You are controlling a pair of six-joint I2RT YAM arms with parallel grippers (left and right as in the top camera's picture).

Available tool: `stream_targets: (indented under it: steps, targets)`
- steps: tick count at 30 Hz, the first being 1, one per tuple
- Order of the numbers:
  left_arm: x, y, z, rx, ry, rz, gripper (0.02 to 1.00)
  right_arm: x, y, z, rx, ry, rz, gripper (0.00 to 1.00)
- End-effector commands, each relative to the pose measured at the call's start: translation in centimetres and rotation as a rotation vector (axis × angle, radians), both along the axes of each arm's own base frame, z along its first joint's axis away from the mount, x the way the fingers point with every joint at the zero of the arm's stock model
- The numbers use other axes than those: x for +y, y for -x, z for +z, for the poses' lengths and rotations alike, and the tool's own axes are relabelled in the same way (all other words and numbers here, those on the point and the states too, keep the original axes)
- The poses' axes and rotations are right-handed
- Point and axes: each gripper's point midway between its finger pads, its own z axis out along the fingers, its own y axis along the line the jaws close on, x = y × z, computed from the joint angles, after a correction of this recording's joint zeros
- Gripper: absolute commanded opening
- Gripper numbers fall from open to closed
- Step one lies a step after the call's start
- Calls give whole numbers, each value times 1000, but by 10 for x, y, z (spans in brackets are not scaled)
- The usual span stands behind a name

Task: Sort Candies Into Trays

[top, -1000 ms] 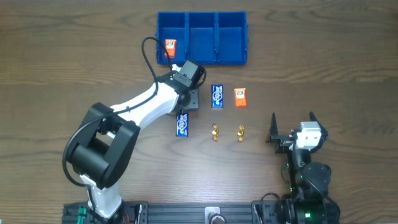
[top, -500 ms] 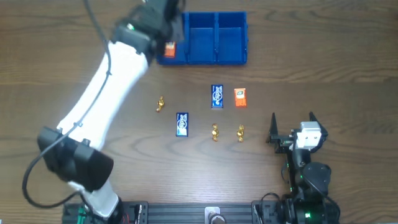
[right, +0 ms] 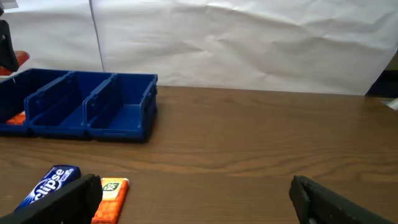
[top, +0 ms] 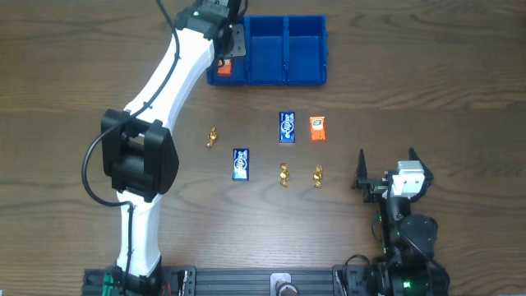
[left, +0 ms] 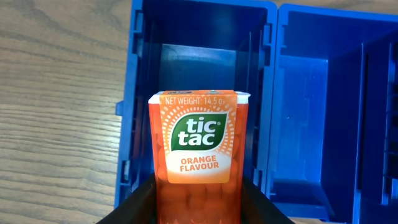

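- Over the left compartment [left: 199,68] of the blue tray [top: 285,49], the left gripper [left: 199,205] clamps an orange mint box [left: 199,146] by its lower end. The box is nearly flat, label facing the wrist camera.
- Biggest risk is the drop! Let go from this height and a light box may bounce or topple, and the divider wall sits just beside it. It could end up leaning on that wall or tipping into the middle compartment.
- Second worry is clearance. The compartment looks barely wider than the fingers, so if they spread while low inside they may knock the tray walls and shove the whole tray.
- An orange patch [right: 13,118] shows low in that same compartment from the right wrist view. I cannot tell whether it is another box. If it is, the new one may land on top and skid.
- On the table [top: 427,90] wait a second orange mint box [top: 317,128], two blue gum packs [top: 287,127] and three gold-wrapped candies [top: 283,174]. On its way back the arm passes over them, and a low elbow or cable could scatter the small gold ones.
- Down by its base, the right gripper [right: 196,199] is spread wide with nothing between the fingers, well apart from the tray.
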Motion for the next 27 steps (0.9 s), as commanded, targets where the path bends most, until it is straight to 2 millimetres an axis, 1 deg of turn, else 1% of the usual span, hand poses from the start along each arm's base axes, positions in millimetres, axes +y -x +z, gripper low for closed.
stream_targets:
  steps: [1,4,5,6,8,10,11,12,14,15,16,18,20,21,22,23,26,27]
  targets:
    - [6,-7,10,-25,4,-1,452,1,0,0,-2,8,5,998]
    - [6,-7,11,-25,5,-2,654,1,0,0,-2,8,5,998]
    - [4,-7,11,-26,10,-4,687,1,0,0,-2,8,5,998]
    - [0,-7,12,-28,22,-11,695,1,0,0,-2,8,5,998]
    - [-14,-5,20,-42,41,-24,702,1,0,0,-2,8,5,998]
    - [-38,1,35,-62,55,-60,704,1,0,0,-2,8,5,998]
    - [-54,6,43,-72,63,-82,704,1,0,0,-2,8,5,998]
    - [-74,16,53,-81,69,-97,704,1,0,0,-2,8,5,998]
    - [-110,38,63,-92,70,-104,704,1,0,0,-2,8,5,998]
    - [-133,53,64,-94,74,-113,706,1,0,0,-2,8,5,998]
    - [-150,66,63,-90,83,-121,706,1,0,0,-2,8,5,998]
    - [-190,100,53,-71,94,-141,709,1,0,0,-2,8,5,998]
    - [-217,122,34,-49,77,-159,706,1,0,0,-2,8,5,998]
    - [-224,129,25,-37,72,-161,709,1,0,0,-2,8,5,998]
    - [-232,135,11,-18,64,-161,709,1,0,0,-2,8,5,998]
    - [-237,141,-8,11,48,-154,709,1,0,0,-2,8,5,998]
    - [-241,147,-46,77,32,-133,702,1,0,0,-2,8,5,998]
    - [-242,148,-55,95,30,-126,702,1,0,0,-2,8,5,998]
